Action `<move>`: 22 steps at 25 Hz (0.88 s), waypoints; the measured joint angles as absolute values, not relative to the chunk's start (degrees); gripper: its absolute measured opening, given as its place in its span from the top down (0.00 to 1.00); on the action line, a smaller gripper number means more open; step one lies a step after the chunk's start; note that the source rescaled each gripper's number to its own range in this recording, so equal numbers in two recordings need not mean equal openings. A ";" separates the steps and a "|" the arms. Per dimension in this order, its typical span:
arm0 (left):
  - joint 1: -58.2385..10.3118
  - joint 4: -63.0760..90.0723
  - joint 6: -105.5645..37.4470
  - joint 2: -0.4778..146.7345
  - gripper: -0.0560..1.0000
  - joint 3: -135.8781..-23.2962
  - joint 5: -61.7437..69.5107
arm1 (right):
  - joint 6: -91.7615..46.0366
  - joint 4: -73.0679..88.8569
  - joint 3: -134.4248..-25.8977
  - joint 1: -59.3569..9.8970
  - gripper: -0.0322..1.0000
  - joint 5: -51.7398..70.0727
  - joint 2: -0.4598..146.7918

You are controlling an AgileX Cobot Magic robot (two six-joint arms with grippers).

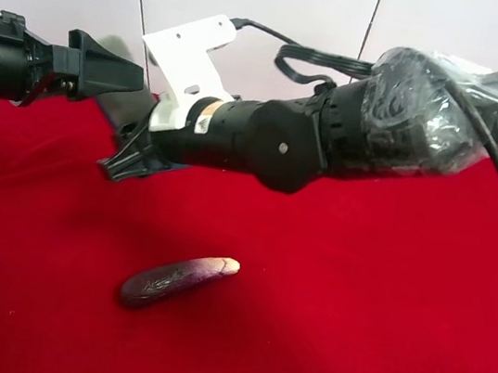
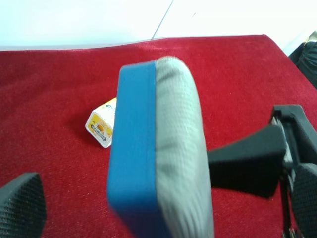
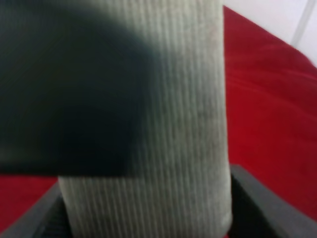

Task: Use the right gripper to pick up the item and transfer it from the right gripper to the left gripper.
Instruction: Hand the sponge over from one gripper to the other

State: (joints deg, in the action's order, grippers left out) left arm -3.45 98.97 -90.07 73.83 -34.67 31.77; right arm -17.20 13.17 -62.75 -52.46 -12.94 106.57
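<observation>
My right gripper (image 3: 148,218) is shut on the item (image 3: 178,124), a flat block with a grey felt top and blue base, and holds it upright above the red cloth. In the left wrist view the item (image 2: 158,148) stands edge-on between the two fingertips (image 2: 20,208) of my open left gripper (image 2: 161,203), which do not touch it. A black jaw of the right gripper (image 2: 247,161) shows beside its grey face. In the exterior high view the left gripper (image 1: 115,77) and right gripper (image 1: 127,154) meet at upper left, and the item (image 1: 121,111) is mostly hidden between them.
A purple eggplant (image 1: 174,279) lies on the red cloth (image 1: 353,305) below the arms. A small white printed box (image 2: 101,126) lies on the cloth behind the item. A white wall stands at the back.
</observation>
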 joint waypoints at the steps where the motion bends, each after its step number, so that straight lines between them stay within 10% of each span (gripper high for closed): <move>1: -3.45 98.97 -90.07 73.83 0.00 -34.67 31.77 | -16.57 12.40 -62.75 -53.27 0.96 -13.53 106.57; 9: -3.45 98.97 -90.27 73.87 0.03 -34.71 31.77 | -13.07 11.17 -62.75 -54.74 0.96 -15.36 106.57; 12: -3.45 98.97 -90.31 73.87 0.32 -34.71 31.77 | -13.00 11.12 -62.75 -54.74 0.96 -15.36 106.57; 15: -3.45 99.12 -90.26 73.87 0.90 -34.71 32.25 | -12.85 11.12 -62.75 -54.74 0.97 -15.37 106.57; 22: -3.51 99.41 -90.46 73.87 0.92 -34.71 32.80 | -12.85 11.12 -62.75 -54.74 0.97 -15.70 106.57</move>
